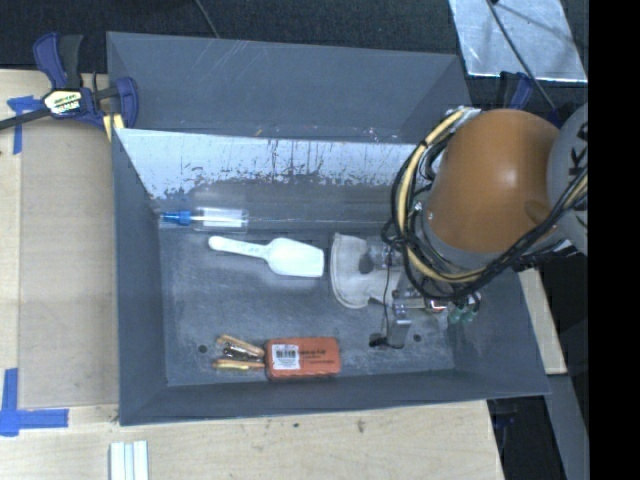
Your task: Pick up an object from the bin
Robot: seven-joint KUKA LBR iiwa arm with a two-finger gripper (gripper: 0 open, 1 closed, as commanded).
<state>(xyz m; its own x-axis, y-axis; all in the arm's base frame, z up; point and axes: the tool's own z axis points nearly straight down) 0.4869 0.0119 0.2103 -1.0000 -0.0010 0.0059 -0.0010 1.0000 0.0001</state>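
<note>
A robot arm's gripper hangs low in the right part of a grey metal bin, just to the right of an opaque off-white object lying on the bin floor. Whether the gripper is released or clenched cannot be told from this angle, as its tip is a small dark shape under the wrist. The off-white object is the thing nearest to it, and the two look very close, though touch cannot be made out.

Above the gripper, up and to the right of the off-white object, the arm's rounded orange cover bulges over the bin's right side, ringed by black and yellow cables.

Just left of the off-white object lies a white scoop, its bowl toward the object and its handle pointing away. Further up and left of the off-white object, along the foot of the far wall, rests a clear tube with a blue cap.

Below and left of the off-white object, near the front wall, lies an orange box with a white barcode label. Touching its left end are a few small brass-coloured pieces.
</note>
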